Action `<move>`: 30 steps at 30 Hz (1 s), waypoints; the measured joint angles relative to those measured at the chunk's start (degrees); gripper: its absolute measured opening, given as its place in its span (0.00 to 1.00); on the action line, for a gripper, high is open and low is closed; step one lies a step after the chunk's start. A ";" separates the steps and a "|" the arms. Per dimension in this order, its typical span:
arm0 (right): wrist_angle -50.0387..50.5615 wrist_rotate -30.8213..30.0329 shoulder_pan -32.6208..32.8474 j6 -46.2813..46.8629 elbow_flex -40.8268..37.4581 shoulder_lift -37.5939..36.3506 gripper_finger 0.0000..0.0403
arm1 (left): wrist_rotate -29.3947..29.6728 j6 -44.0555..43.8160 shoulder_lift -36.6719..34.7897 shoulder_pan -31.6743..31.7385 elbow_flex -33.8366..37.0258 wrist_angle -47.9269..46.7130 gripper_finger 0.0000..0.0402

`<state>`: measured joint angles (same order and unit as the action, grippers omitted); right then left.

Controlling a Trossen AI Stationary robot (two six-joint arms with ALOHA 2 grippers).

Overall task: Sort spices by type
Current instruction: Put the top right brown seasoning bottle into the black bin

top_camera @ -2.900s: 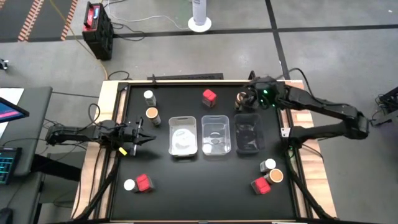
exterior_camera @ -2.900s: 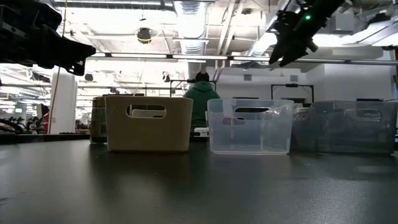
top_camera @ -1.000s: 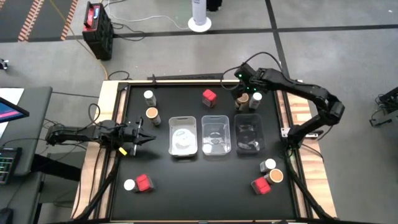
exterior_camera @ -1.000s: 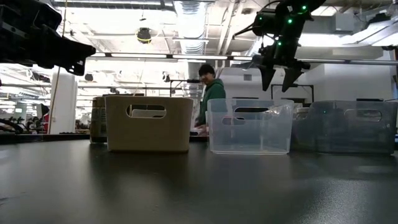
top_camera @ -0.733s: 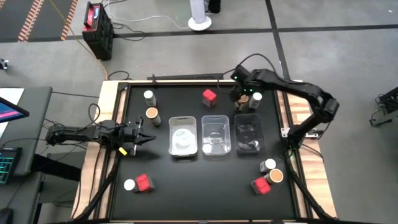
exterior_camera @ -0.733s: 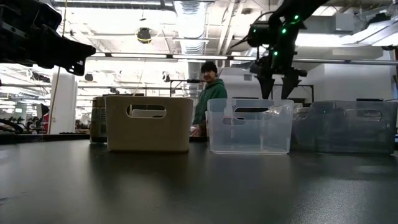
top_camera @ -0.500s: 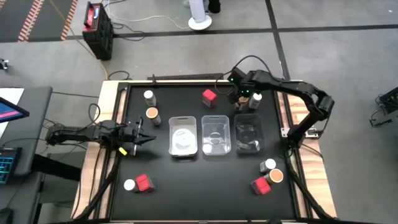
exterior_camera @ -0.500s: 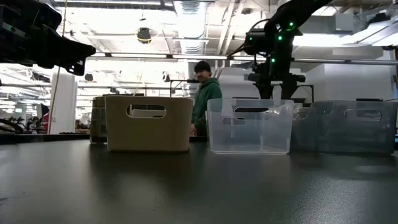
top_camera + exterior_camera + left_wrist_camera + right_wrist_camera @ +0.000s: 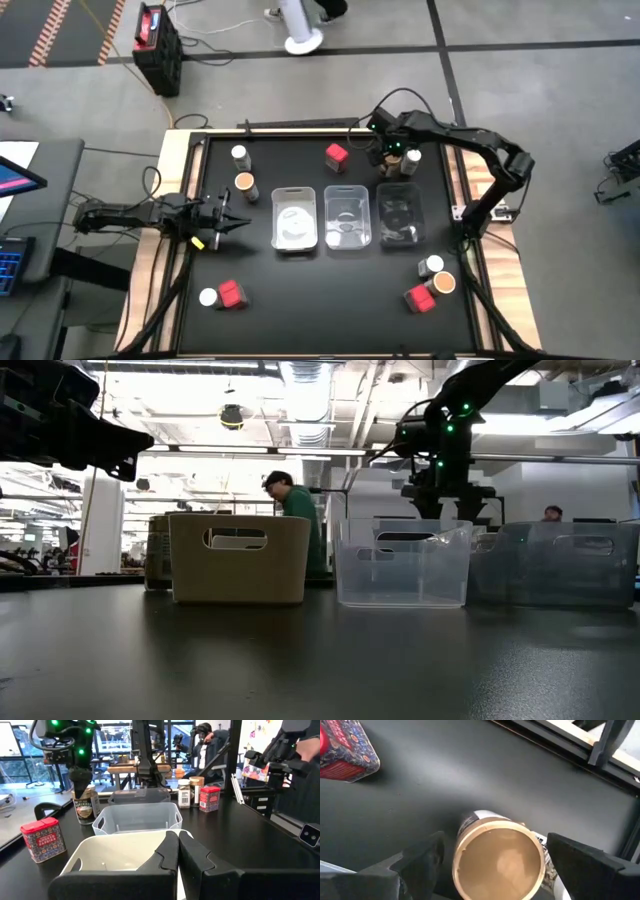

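My right gripper point(image 9: 388, 156) points down over a tan-lidded jar point(image 9: 499, 857) near the table's far edge. It is open, one finger point(image 9: 422, 857) on each side of the lid, apart from it. Close by stand a white-lidded jar point(image 9: 412, 158) and a red box point(image 9: 336, 155). More spices stand on their bases: two jars point(image 9: 241, 168) far left, a jar and red box point(image 9: 222, 295) near left, two jars and a red box point(image 9: 430, 282) near right. My left gripper point(image 9: 226, 213) waits shut at the left edge.
Three trays sit in a row mid-table: white point(image 9: 294, 218), clear point(image 9: 347, 216) and dark point(image 9: 398, 214). The right arm point(image 9: 470, 140) arches over the far right corner. A raised wooden rim point(image 9: 180, 180) borders the table. People move in the room behind point(image 9: 290, 495).
My right gripper has shifted slightly toward the table's left, turned about its axis and come down over the tan-lidded jar until its fingers drop behind the clear tray in the low view. The jar has stayed where it was. A person has walked left in the background.
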<state>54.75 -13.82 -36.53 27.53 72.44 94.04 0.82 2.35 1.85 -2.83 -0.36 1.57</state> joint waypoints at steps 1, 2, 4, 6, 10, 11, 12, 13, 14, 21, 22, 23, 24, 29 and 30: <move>0.41 0.06 0.00 0.87 0.00 0.00 0.94 | 0.00 0.00 0.02 0.01 -0.02 0.02 0.00; 0.82 0.28 -0.09 1.60 0.00 0.00 0.94 | 0.00 -0.01 0.00 0.00 -0.01 0.00 0.00; 1.31 0.59 -0.39 2.44 0.00 0.00 0.94 | 0.00 -0.02 0.02 0.02 0.00 0.02 0.00; 1.48 0.70 -0.43 2.52 0.00 0.00 0.94 | 0.00 0.00 0.02 0.00 0.00 0.02 0.00; 1.69 0.87 -1.05 3.98 0.00 0.00 0.94 | 0.00 -0.01 0.01 0.02 0.00 0.01 0.00; 1.69 0.92 -1.18 4.07 0.00 0.00 0.93 | 0.00 0.00 0.02 -0.01 -0.01 0.00 0.00; 1.67 0.94 -1.22 4.15 0.00 0.00 0.93 | 0.00 -0.01 0.02 0.01 -0.02 0.01 0.00; 1.69 1.23 -1.22 4.38 0.00 0.00 0.92 | 0.00 -0.02 0.01 0.02 -0.02 0.02 0.00; 1.80 1.75 -1.22 4.74 0.00 0.00 0.91 | 0.00 -0.02 0.00 0.01 -0.02 0.02 0.00; 1.83 2.23 -1.22 5.25 0.00 0.00 0.82 | 0.00 -0.02 0.02 -0.01 -0.01 0.01 0.00; 1.91 2.24 -1.22 5.45 0.00 0.00 0.81 | 0.00 0.00 0.02 0.01 -0.02 0.02 0.00; 2.03 2.50 -1.22 5.47 0.00 0.00 0.80 | 0.00 0.00 0.02 -0.01 0.00 0.02 0.00; 2.26 3.02 -1.22 5.47 0.00 -0.02 0.80 | 0.00 -0.01 0.02 0.00 0.00 0.01 0.00; 3.94 4.23 -1.22 5.48 0.00 -0.09 0.80 | 0.00 -0.02 0.02 -0.01 0.00 0.02 0.00; 4.21 4.30 -1.22 5.48 0.00 -0.09 0.80 | 0.00 -0.02 0.02 0.02 -0.02 0.02 0.00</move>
<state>58.97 -9.53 -37.76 33.01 72.44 93.95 0.82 2.33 1.87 -2.81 -0.38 1.58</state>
